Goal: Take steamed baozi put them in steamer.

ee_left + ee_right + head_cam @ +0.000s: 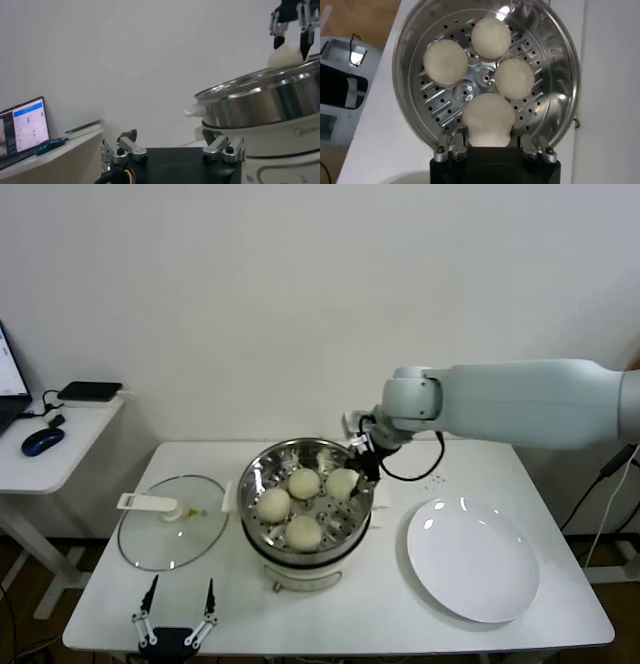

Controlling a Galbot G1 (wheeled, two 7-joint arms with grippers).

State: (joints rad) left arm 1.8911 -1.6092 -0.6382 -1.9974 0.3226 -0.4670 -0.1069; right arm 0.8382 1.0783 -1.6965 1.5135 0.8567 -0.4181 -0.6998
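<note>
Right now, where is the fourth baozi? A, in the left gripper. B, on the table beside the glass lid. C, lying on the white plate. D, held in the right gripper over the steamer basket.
D: the right gripper is closed on a baozi over the steamer, beside three others; the plate is bare.

Bright, flat indoor light all over my bench, nothing dim anywhere.

From my head camera the white table [560, 604] and the wall come out evenly lit, shadows soft and short, just a faint dark rim under the steamer [306, 506]. The plate [472, 559] throws a couple of small glints off its rim and the glass lid [172, 524] reflects a bit. My right wrist camera gets strong glare streaks on the steamer's shiny wall. My left wrist camera is hazier: the laptop [22, 131] looks soft, and the wall behind is washed out.
</note>
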